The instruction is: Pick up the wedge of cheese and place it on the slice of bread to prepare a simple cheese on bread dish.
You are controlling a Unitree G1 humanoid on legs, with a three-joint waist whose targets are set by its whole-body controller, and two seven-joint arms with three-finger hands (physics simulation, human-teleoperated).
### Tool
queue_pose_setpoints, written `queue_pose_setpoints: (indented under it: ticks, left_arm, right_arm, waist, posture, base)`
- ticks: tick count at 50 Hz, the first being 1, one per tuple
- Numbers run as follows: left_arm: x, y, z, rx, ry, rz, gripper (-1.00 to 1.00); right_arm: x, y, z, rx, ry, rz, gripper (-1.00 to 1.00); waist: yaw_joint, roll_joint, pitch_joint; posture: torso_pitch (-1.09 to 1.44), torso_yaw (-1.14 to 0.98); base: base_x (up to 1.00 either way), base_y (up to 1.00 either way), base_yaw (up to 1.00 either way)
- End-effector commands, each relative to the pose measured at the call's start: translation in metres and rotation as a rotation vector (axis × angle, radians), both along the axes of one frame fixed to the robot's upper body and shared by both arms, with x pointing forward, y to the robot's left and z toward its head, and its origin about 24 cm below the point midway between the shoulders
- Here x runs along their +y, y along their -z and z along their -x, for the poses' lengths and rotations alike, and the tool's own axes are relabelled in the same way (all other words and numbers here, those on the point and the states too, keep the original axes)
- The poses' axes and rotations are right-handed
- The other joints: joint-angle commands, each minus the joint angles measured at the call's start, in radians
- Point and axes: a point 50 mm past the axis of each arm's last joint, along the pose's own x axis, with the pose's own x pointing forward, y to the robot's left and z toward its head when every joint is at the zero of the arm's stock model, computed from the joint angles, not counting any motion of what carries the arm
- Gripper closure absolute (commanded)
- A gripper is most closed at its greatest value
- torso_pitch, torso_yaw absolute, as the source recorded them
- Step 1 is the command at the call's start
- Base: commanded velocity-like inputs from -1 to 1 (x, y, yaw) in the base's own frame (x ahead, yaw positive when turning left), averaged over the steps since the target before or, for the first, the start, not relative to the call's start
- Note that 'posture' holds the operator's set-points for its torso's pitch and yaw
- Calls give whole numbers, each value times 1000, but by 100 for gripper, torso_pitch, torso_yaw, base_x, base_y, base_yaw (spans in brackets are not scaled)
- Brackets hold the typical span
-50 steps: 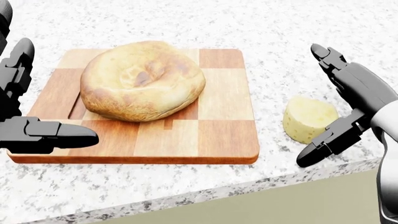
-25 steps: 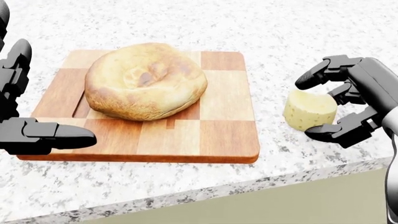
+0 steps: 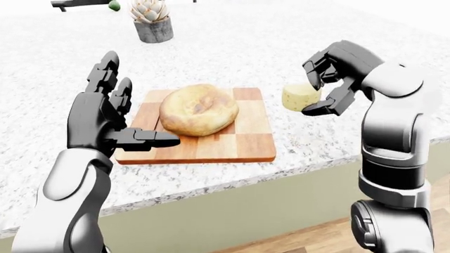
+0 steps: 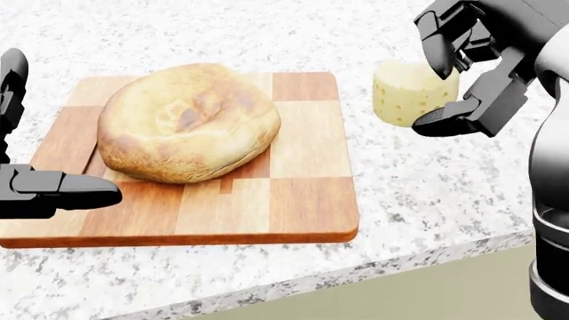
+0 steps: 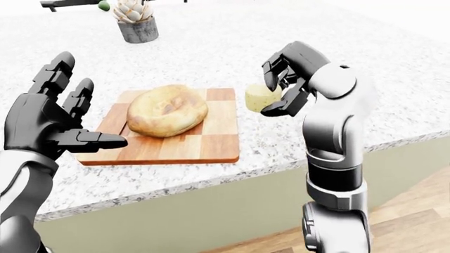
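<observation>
Cheese wedge (image 4: 409, 92) gripped in right hand (image 4: 462, 70), held clear of bench (image 4: 427, 193) beside cutting board (image 4: 302, 200), for transfer onto bread (image 4: 187, 123). Left hand (image 3: 105, 118) open, idle.

A checkered wooden cutting board (image 4: 302, 193) lies flat on the speckled granite worktop (image 3: 232, 42), near its edge. Far off to the left stands a potted succulent (image 3: 152, 21), with a green fruit (image 3: 114, 5) just beyond it. Wooden floor (image 5: 415, 211) shows at lower right.
</observation>
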Motion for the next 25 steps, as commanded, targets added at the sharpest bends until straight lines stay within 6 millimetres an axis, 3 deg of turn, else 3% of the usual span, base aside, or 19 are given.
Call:
queue_pose_setpoints:
  ticks: [1, 4, 13, 19, 25]
  left_arm:
    - [-1, -13, 4, -78, 3, -13, -100]
    - [-2, -16, 6, -82, 5, -15, -100]
    - [-4, -16, 5, -83, 11, -16, -100]
    - [-5, -17, 5, -84, 11, -18, -100]
    - [-8, -26, 8, -96, 18, -21, -100]
  right_arm:
    - [8, -31, 4, -106, -14, 19, 100]
    - [23, -47, -2, -131, -46, 24, 100]
    - [76, -69, -15, -184, -161, 47, 100]
    - [109, -73, -20, -203, -231, 44, 100]
    - [148, -58, -23, -198, -322, 70, 100]
  waist:
    - [0, -1, -25]
    - [-2, 3, -23]
    - [-6, 15, -16]
    - [-8, 23, -13]
    - [-10, 29, -12]
  posture:
    - [0, 0]
    - [0, 0]
    - [0, 0]
    - [0, 0]
    - [0, 0]
  base:
    - [0, 0, 0]
    - [0, 0, 0]
    - [0, 0, 0]
    - [0, 0, 0]
    - [0, 0, 0]
